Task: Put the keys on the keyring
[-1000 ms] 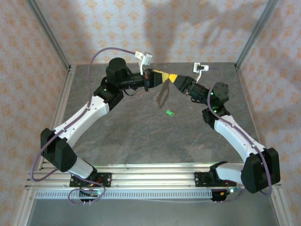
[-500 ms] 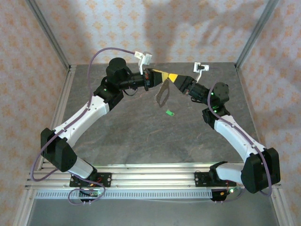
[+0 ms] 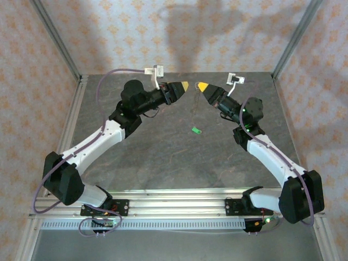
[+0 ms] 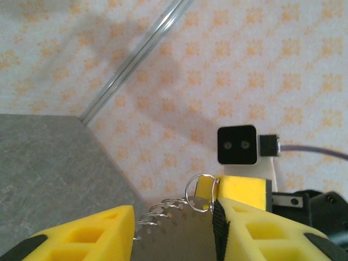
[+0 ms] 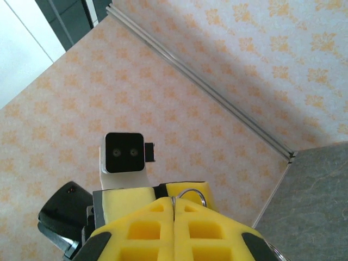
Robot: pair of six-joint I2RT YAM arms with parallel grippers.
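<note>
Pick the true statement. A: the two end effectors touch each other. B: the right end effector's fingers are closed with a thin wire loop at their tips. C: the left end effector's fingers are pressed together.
B: the right wrist view shows the yellow fingers of the right end effector meeting, with wire of the keyring arching out at their tips.

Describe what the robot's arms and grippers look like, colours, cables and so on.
Both the left arm and right arm have white links with bulky black joints, and a thin purple cable loops along each. The left gripper and right gripper have yellow fingers with hollow pockets, on black bodies, each carrying a black camera on a white bracket.
</note>
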